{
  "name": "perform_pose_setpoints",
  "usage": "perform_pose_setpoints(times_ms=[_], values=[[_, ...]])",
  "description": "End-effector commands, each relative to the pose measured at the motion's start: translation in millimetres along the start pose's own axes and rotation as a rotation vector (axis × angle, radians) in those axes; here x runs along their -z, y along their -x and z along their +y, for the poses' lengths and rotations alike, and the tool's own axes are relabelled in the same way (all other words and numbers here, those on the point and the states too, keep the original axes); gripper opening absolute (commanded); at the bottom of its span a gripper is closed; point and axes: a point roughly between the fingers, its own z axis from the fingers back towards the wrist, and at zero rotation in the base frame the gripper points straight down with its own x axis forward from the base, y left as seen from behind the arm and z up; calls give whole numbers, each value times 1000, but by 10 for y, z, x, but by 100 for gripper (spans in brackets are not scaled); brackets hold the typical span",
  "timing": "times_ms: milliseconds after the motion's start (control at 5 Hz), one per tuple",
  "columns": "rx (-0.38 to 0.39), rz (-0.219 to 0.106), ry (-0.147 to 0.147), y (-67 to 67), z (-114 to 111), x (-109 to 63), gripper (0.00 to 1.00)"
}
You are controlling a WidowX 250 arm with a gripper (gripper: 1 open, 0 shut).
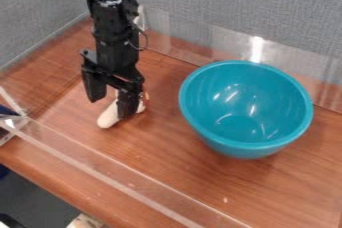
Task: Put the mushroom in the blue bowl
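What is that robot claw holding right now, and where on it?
Nothing yet. The open end effector straddles the mushroom, which lies on the table; no closed hold shows.

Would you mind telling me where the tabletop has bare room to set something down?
Bare wood runs along the front edge of the table, before the blue bowl, and at the left behind the gripper. It is crowded where the open gripper straddles the mushroom, left of the bowl.

— Can any text, label, brand or number be read anywhere?
— None can be read. No lettering is seen on the blue bowl, on the mushroom, or on the surface.
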Motion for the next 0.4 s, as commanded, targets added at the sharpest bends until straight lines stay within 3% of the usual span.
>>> perform_pose_setpoints(times_ms=[0, 200], values=[[-1, -40, -24, -88, 9, -96, 100], [-9, -39, -25, -91, 9, -80, 100]])
